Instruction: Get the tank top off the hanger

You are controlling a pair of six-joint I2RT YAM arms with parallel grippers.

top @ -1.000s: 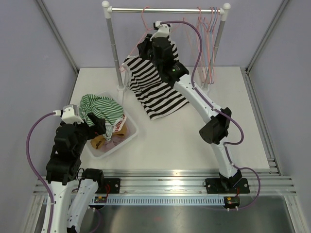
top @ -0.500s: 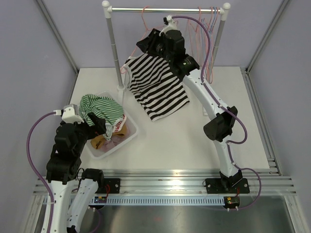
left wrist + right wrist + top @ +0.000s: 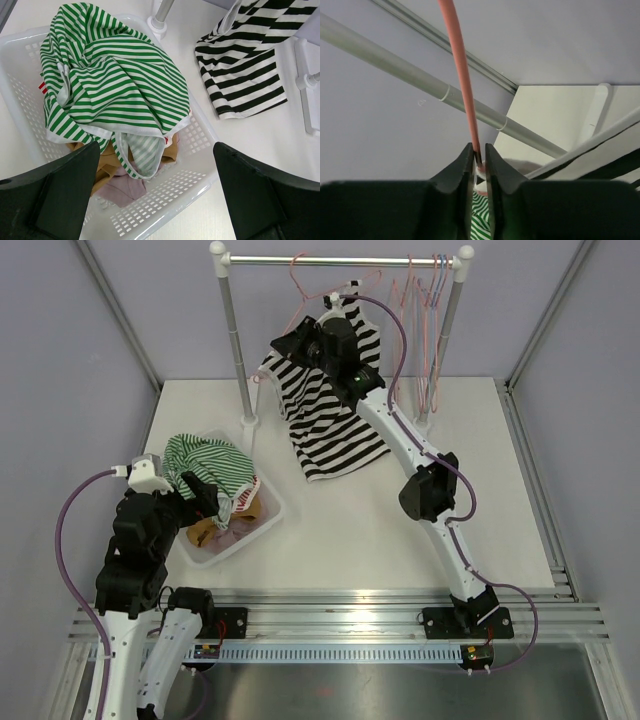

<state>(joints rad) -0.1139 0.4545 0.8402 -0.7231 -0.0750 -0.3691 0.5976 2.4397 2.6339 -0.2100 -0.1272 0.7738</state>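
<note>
Right jaws farther left, still closing around pink hanger; tank top higher.

Worktop, front centre: bare; wide passage between basket and right arm.
Worktop, right side: bare from right arm out to the edge.
Rack rail: spans the back, a post at each end.
Under rail, left: tank top hangs here, hem lying on worktop.
Under rail, right: spare hangers crowd the right post.
Basket: heaped above rim with clothes; left gripper gapes wide just over it.
Right gripper: nearly shut around hanger wire, slight gap left.
</note>
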